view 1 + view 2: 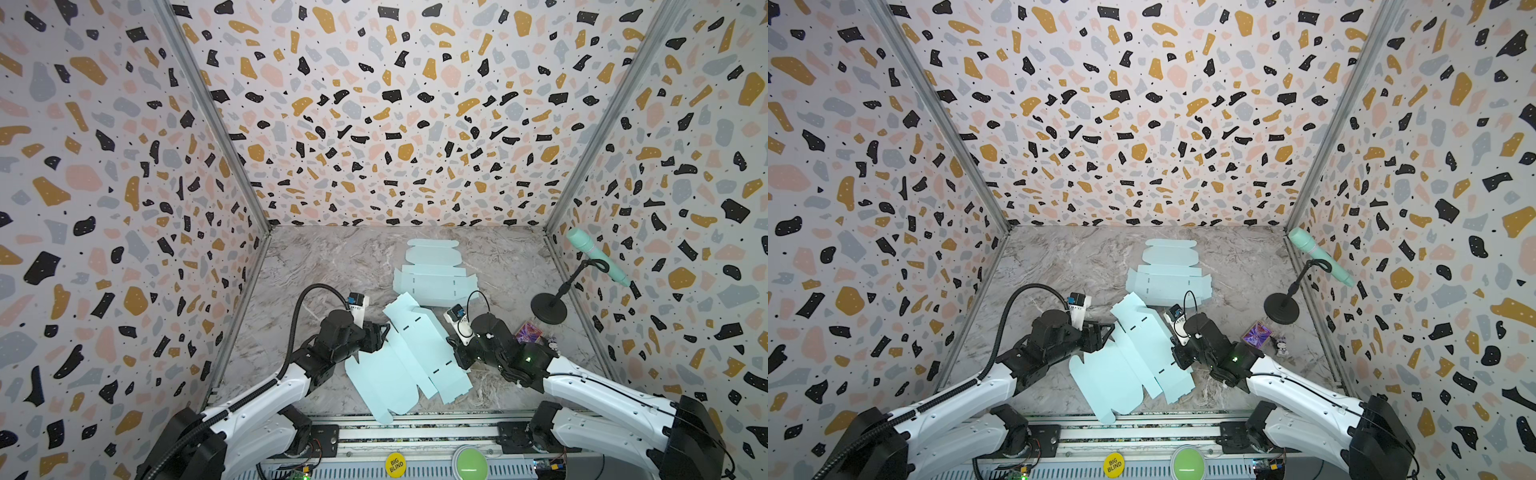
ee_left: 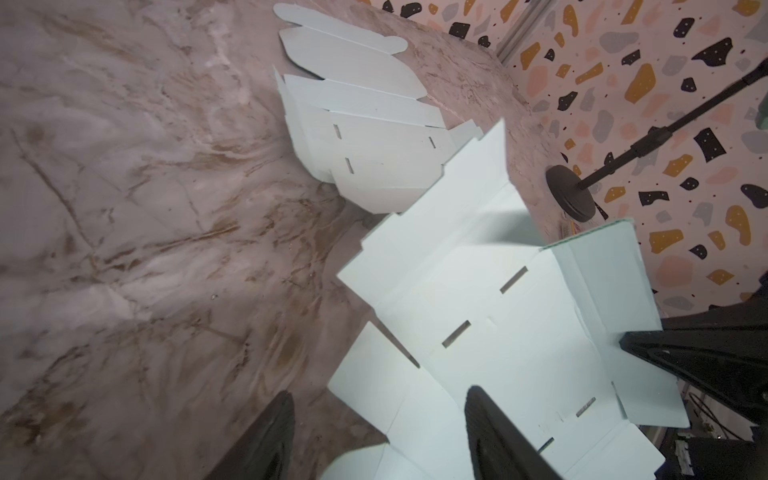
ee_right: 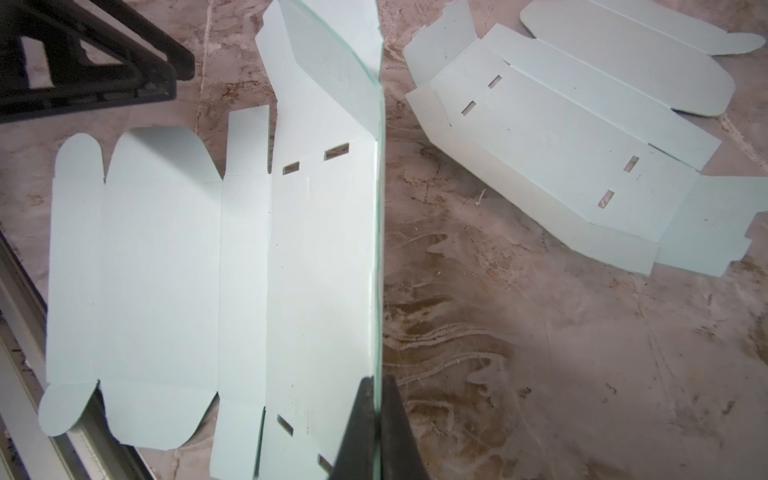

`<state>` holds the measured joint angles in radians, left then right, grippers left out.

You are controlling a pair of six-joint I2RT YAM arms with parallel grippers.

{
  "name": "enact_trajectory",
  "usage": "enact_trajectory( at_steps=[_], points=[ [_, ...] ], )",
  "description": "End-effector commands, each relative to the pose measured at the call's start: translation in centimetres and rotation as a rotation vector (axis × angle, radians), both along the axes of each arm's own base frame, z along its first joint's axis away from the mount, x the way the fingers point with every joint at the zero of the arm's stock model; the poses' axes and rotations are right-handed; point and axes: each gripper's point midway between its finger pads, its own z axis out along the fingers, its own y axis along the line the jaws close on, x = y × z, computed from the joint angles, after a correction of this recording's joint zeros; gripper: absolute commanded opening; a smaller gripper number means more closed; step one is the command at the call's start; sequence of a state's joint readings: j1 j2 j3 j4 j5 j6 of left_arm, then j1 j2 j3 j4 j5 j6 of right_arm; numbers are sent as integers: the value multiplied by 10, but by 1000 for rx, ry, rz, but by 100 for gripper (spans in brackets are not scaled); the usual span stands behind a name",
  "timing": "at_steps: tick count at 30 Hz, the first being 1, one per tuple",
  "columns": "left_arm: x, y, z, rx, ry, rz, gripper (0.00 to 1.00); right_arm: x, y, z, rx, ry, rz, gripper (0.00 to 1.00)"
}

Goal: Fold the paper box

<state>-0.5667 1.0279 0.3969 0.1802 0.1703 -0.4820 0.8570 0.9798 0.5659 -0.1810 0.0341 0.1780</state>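
A pale blue paper box (image 1: 403,361) (image 1: 1133,361) lies unfolded near the table's front edge, its long right panel lifted upright. My right gripper (image 3: 377,395) (image 1: 455,353) is shut on the top edge of that raised panel. My left gripper (image 2: 376,415) (image 1: 384,332) is open at the sheet's left side. One of its fingers (image 2: 490,432) is over the paper box (image 2: 478,291) and the other is over bare table, with nothing gripped. In the right wrist view the rest of the paper box (image 3: 166,270) lies flat except for the bent-up flap at its far end.
A second flat blue blank (image 1: 434,274) (image 3: 561,145) lies behind, toward the back wall. A black microphone stand (image 1: 548,307) with a mint microphone (image 1: 596,257) is at the right wall, with a purple card pack (image 1: 528,332) beside it. Yellow (image 1: 395,464) and green (image 1: 471,461) buttons sit on the front rail.
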Motion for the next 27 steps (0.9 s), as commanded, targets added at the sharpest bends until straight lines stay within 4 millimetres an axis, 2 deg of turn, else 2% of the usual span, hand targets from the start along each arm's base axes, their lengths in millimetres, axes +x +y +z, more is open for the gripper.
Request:
enact_trajectory(
  at_steps=[1, 5, 9, 22, 27],
  points=[
    [2, -7, -4, 11, -7, -53, 74, 1, 3, 15, 35, -38, 11, 0],
    [4, -19, -7, 6, 4, -111, 76, 0, 4, 15, 38, -37, 16, 0],
    [6, -29, -1, -22, -19, -152, 76, 0, 3, 15, 40, -37, 7, 0],
    [-11, -50, 13, -57, -75, -258, 62, 1, 4, 12, 34, -29, 4, 0],
    [-18, -53, 11, -50, -72, -272, 58, 2, 4, 14, 35, -34, 2, 0]
  ],
)
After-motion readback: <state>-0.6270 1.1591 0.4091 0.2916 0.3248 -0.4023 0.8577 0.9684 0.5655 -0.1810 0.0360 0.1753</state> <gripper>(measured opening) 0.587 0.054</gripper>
